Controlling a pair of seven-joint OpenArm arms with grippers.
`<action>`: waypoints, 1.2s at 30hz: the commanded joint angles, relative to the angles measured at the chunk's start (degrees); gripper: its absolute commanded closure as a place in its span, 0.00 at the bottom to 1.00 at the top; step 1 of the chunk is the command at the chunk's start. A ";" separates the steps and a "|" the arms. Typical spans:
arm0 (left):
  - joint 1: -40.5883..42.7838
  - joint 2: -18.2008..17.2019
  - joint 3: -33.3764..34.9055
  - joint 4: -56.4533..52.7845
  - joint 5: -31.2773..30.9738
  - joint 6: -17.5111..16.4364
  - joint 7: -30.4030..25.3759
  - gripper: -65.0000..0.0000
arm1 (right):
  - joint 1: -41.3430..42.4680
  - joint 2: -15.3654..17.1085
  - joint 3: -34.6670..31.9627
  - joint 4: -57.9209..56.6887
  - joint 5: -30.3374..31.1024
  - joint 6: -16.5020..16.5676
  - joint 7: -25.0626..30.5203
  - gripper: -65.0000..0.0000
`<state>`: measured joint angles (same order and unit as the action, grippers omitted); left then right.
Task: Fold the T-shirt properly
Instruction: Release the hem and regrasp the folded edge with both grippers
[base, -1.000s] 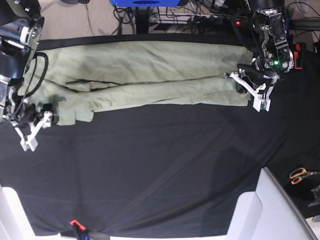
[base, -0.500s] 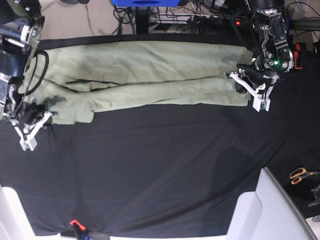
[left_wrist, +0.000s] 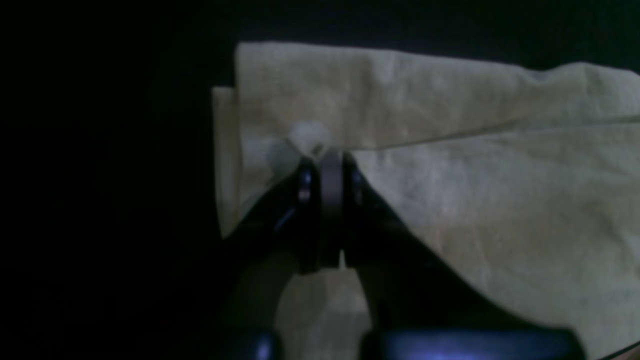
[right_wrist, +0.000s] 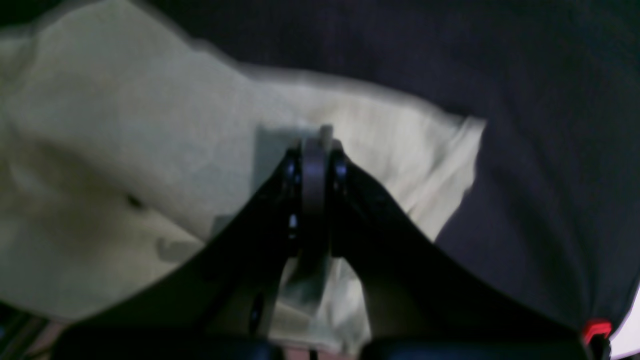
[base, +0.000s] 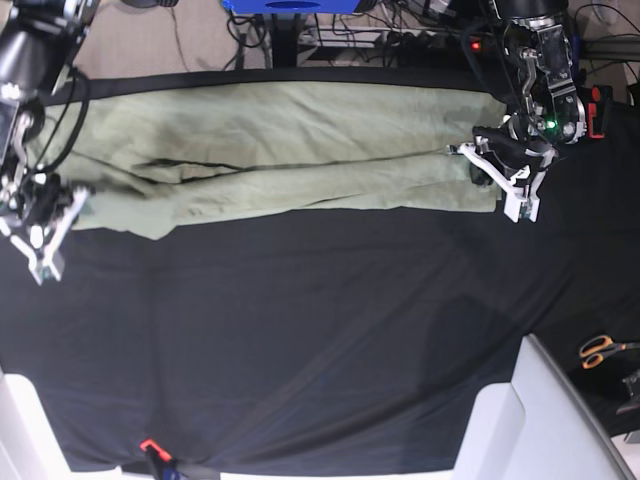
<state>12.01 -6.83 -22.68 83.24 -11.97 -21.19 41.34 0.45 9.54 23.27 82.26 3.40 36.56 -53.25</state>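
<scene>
The pale sage-green T-shirt (base: 280, 150) lies as a long folded band across the far part of the black table cover (base: 320, 330). My left gripper (base: 502, 186) is shut on the band's right end; in the left wrist view its closed tips (left_wrist: 322, 157) pinch a folded edge of the shirt (left_wrist: 475, 190). My right gripper (base: 68, 216) is shut on the band's left end; in the right wrist view, which is blurred, its tips (right_wrist: 315, 145) pinch the cloth (right_wrist: 100, 150).
Orange-handled scissors (base: 600, 350) lie at the right edge. White bins stand at the front right (base: 540, 420) and front left (base: 20, 430). A small red object (base: 150, 445) is at the front edge. Cables and a blue stand (base: 290, 5) are behind the table.
My right gripper has moved left and slightly back in the base view, pulling the shirt's left end outward and drawing the band straighter. The left arm has not moved.
</scene>
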 joint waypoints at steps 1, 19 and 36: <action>-0.27 -0.60 -0.14 0.93 -0.21 -0.13 -0.95 1.00 | -0.05 0.35 0.16 2.62 0.60 0.24 0.29 1.00; 0.60 -0.69 0.04 1.20 -0.12 -0.13 -0.86 1.00 | -10.95 -1.85 0.25 9.92 0.60 -0.12 0.11 1.00; 0.69 -0.69 0.13 1.37 -0.03 -0.13 -0.86 1.00 | -17.11 -7.74 9.74 23.19 0.60 0.24 5.12 0.50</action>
<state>12.91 -6.92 -22.39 83.50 -11.81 -21.21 41.36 -16.88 1.54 32.80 104.64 3.53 36.53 -48.73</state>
